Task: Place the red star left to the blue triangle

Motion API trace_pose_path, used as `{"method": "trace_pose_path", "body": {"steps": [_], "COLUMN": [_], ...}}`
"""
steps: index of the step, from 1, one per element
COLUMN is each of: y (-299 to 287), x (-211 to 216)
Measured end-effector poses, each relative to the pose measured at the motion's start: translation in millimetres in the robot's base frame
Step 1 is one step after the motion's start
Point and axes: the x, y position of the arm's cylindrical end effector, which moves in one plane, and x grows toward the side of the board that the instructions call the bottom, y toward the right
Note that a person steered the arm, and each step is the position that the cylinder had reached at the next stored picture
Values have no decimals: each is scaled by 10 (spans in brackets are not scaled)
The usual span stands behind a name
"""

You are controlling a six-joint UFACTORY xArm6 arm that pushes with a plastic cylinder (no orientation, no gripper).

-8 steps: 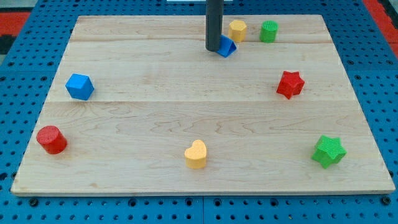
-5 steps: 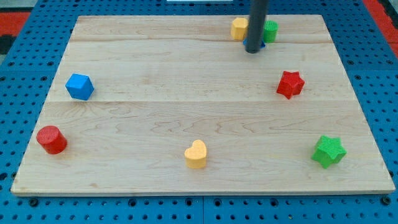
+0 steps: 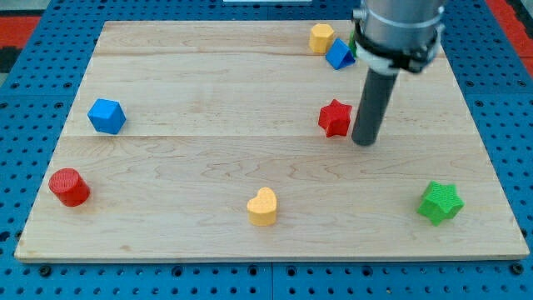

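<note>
The red star [image 3: 336, 117] lies right of the board's middle. My tip [image 3: 363, 142] is just to its right and slightly lower, touching or nearly touching it. The blue triangle [image 3: 339, 55] sits near the view's top, above the red star, between a yellow block [image 3: 321, 38] on its left and a green block [image 3: 356, 39] that my rod mostly hides.
A blue cube-like block [image 3: 107, 116] and a red cylinder [image 3: 68, 187] sit at the view's left. A yellow heart [image 3: 262, 207] lies at the bottom middle. A green star [image 3: 440, 202] lies at the bottom right. The wooden board [image 3: 208, 158] rests on blue pegboard.
My tip pushed the blue triangle right, beside the green block, then swung down to the red star's right side. The red star has slid left.
</note>
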Motion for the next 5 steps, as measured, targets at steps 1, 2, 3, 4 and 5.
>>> {"method": "trace_pose_path", "body": {"steps": [1,2,3,4,5], "y": [-256,-138,-232,-329,-393], "x": [-164,-573,-752,-753,-1207]}}
